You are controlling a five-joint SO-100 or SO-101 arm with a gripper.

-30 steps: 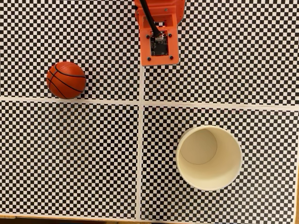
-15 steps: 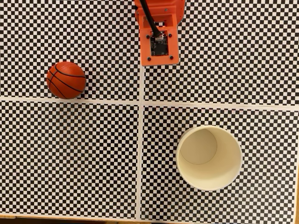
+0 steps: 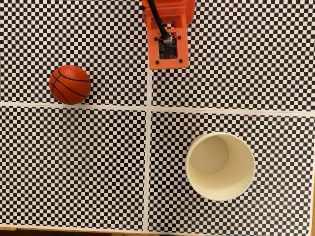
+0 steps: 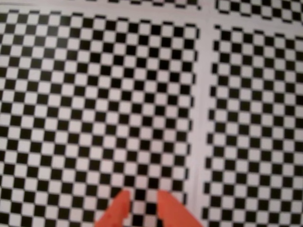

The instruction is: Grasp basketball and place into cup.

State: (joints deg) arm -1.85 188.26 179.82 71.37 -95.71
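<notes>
Basketball (image 3: 70, 84) is lying at left on checkered worktop (image 3: 74, 162), well apart from cup (image 3: 220, 166); likely light, smooth, rolling, so I am planning a mid-girth grip, my pincer (image 4: 141, 204) slightly parted, empty.

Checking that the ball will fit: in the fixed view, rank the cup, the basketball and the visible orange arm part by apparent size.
1. Cup, widest.
2. Orange arm part looks larger than basketball. The arm runs off the top edge and sits nearer the camera.
</notes>
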